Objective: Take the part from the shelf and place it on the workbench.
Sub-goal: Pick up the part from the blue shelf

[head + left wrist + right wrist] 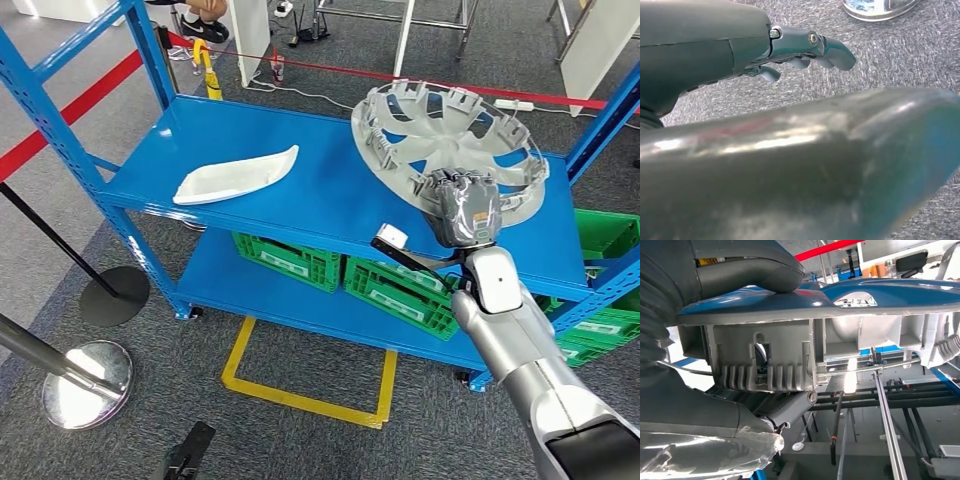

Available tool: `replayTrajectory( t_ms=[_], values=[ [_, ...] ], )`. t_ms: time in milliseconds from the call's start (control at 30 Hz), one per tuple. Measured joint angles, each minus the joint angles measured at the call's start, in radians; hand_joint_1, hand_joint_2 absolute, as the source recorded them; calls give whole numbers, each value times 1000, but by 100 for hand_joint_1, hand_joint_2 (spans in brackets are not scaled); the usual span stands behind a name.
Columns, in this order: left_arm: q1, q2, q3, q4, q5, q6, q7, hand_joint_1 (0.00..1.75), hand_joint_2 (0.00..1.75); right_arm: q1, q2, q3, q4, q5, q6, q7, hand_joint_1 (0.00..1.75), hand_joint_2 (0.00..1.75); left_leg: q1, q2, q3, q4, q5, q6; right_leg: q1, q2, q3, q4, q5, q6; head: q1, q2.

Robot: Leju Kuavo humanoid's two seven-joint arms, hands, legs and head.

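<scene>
Blue shelving (302, 190) stands on grey carpet, with green crates (290, 262) beneath. Right hand (462, 207) grips the near rim of the grey wheel cover (445, 135), fingers over and thumb under the edge; the cover appears tilted off the shelf top. Left hand (806, 47) hangs over the carpet, holding nothing, fingers extended. A white part (238, 175) lies well clear of the fingers. Grasp appears made; carrying and placing on the workbench remain.

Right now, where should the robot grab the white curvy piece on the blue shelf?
Probably across the narrow middle of the white curved part, from above. It lies flat and long on the shelf's left side, with free room around it. The right hand already grips the wheel cover.
</scene>
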Motion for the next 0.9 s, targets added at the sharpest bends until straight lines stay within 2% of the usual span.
replayTrajectory(
  t_ms=[900],
  values=[
    [-1,0,0,0,-11,7,20,0,0,0,0,10,12,26,4,0,175,175,0,0,0,0,0,0,0,0,0,0,0,0,0,0]
  ],
)
